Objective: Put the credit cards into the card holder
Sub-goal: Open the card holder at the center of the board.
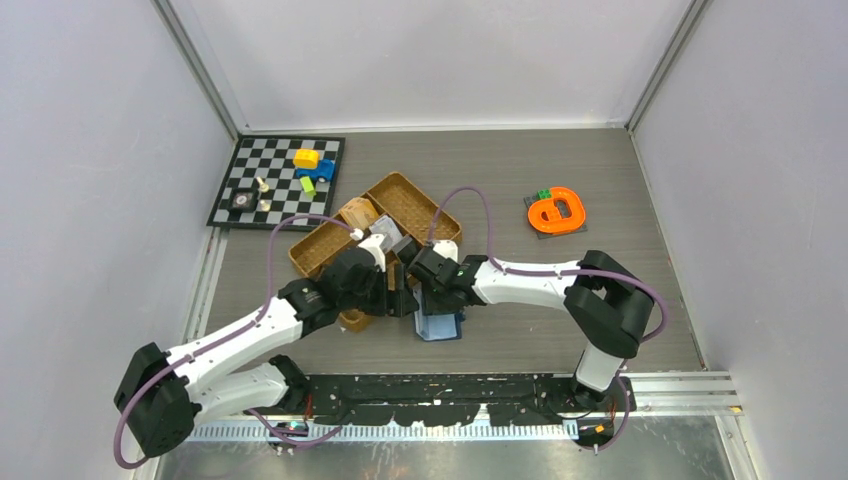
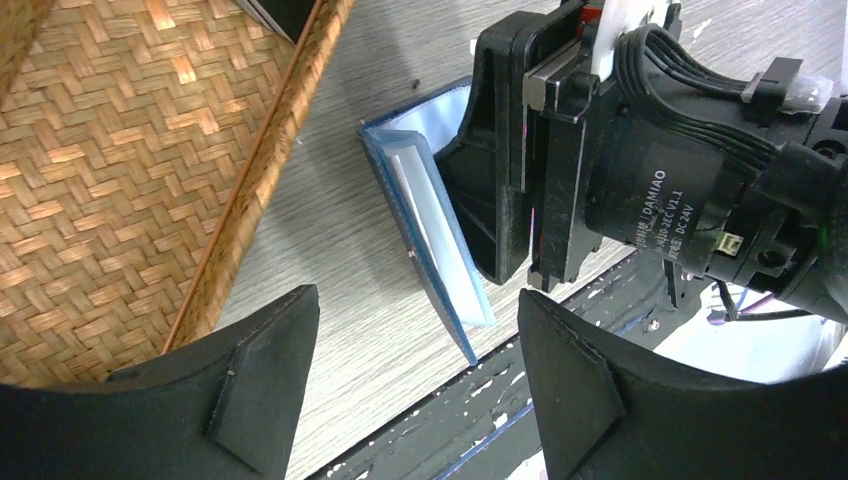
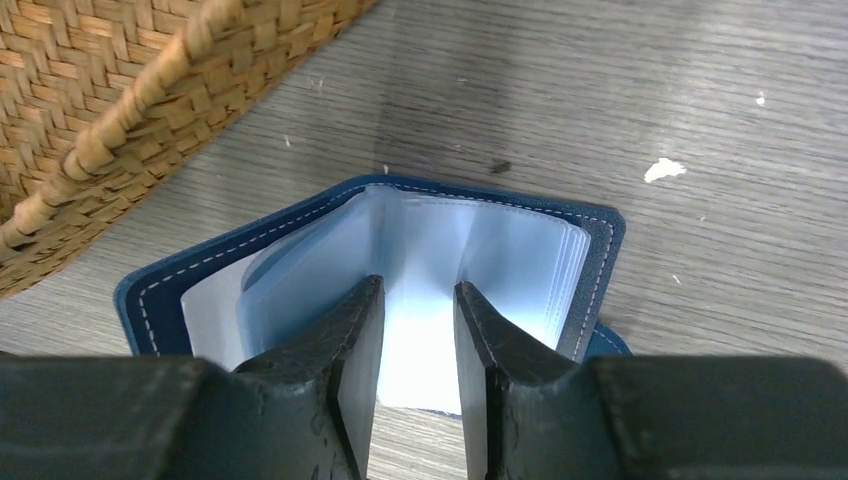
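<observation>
Top external: puts card holder (image 1: 438, 326) open, pale blue inside facing up, on grey wood-grain table (image 1: 520, 180), near centre, just on the near side of woven brown divided tray (image 1: 410, 205). Has left gripper (image 1: 398, 298) and right gripper (image 1: 432, 298) close together over holder's far edge, both matte black. Some flat grey and tan items in tray's middle compartments, too small to tell whether credit cards. Far left: checkered chessboard (image 1: 240, 170) with a yellow block (image 1: 306, 158) and other small blocks on it. Far right: orange ring-shaped plastic piece (image 1: 556, 212).

Left wrist: catches card holder (image 2: 440, 260) edge-on, with thin navy cover, pale blue lining, slim white layer between. Black boxy body of right gripper (image 2: 530, 150) up against holder's inner face; touching or just beside, cannot tell. Left gripper (image 2: 415, 310) with jaws wide apart, nothing between; fingers (image 2: 265, 380) wedge-shaped, matte, with triangular pads. Herringbone weave of tray (image 2: 100, 170) at left, with smooth cane rim strip.

Right wrist: looks straight into card holder (image 3: 400, 250), spread like a book. Navy leather-like cover with white stitching along rounded corners, glossy clear plastic sleeves fanned inside, snap tab poking out at right edge. Right gripper (image 3: 415, 295) with jaws nearly together, narrow slot left, nothing visible in it; fingers (image 3: 350, 370) dark and tapered, tips over the sleeves. Coarse braided rim of tray (image 3: 120, 100) at upper left, apart from holder.
</observation>
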### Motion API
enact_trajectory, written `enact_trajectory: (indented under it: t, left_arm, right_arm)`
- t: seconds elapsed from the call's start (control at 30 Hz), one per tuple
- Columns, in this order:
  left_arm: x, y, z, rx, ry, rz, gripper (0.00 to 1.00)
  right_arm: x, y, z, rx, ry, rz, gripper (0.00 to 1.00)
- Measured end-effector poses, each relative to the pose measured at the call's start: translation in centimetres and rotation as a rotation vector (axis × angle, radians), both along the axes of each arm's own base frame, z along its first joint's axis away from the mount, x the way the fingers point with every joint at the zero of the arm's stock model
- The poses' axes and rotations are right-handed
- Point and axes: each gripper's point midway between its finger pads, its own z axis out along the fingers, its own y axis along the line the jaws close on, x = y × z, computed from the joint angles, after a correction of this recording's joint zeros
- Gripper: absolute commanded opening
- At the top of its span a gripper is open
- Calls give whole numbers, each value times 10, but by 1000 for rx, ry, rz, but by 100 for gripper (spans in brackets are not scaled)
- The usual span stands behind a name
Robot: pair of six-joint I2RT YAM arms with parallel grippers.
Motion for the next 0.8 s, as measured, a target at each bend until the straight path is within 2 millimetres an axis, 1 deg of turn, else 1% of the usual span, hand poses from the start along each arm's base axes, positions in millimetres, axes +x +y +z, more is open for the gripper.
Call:
enact_trajectory:
  t: [0.17,0.33,0.47,0.53,0.57,0.73,0.8]
  left_arm:
    - [2,8,-3,16,14,23,72]
    - [-2,10,-8,18,36,18,71]
    - [-8,10,-15,10,69,19,67]
    - [-9,9,-17,-1,82,21,62]
    - [-10,8,-17,-8,86,21,58]
    - [-12,4,-17,-37,110,20,31]
    - [-16,6,-28,-19,139,23,23]
  right_arm:
    - [-1,8,2,31,13,6,49]
    - [-3,13,3,53,25,15,54]
    - [-4,17,4,71,34,22,56]
    - [-5,18,4,72,37,23,56]
    - [-5,18,4,72,37,23,56]
    - [-5,18,4,74,37,21,56]
    - [-4,19,5,81,36,22,56]
